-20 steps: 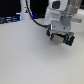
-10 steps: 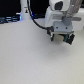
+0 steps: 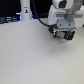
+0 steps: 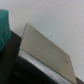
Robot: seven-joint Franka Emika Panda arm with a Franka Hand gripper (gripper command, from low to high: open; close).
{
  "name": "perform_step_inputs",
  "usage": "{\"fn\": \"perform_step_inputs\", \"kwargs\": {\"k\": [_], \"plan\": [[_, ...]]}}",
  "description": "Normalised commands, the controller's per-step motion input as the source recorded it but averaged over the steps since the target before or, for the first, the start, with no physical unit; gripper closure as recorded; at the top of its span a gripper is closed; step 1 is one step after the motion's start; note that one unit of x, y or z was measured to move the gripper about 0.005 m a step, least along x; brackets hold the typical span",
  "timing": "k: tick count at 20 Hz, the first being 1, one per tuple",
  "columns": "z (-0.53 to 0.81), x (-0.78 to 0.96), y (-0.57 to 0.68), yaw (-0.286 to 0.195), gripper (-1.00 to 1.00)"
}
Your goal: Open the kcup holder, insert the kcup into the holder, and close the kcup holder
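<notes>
In the exterior view the arm reaches down at the right, and my gripper (image 3: 63,34) hangs low over the white table (image 3: 35,57). Dark shapes with small green flecks are its fingers, too blurred to see clearly. The wrist view is blurred as well. It shows a flat grey panel with a black edge (image 4: 45,50), which looks like part of the kcup holder. Beside the panel, at the frame's edge, is a green-teal patch (image 4: 4,27) that is one of my finger pads. Whether the fingers are open or shut does not show.
A tall white bottle-shaped object (image 3: 25,10) stands at the back, toward the exterior view's left. Dark equipment (image 3: 7,20) lines the far left edge. A black cable (image 3: 42,21) runs from the arm up out of the exterior view.
The gripper has shifted only slightly, staying low at the exterior view's right. Nothing else has visibly moved.
</notes>
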Motion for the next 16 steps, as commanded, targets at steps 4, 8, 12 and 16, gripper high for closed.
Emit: {"fn": "perform_step_inputs", "kwargs": {"k": [4, 8, 12, 16], "plan": [[0.0, -0.61, 0.52, 0.085, -1.0], [0.0, -0.62, 0.52, 0.081, -1.0], [0.0, -0.64, 0.5, 0.084, -1.0], [0.03, -0.63, 0.52, 0.079, -1.0]]}}
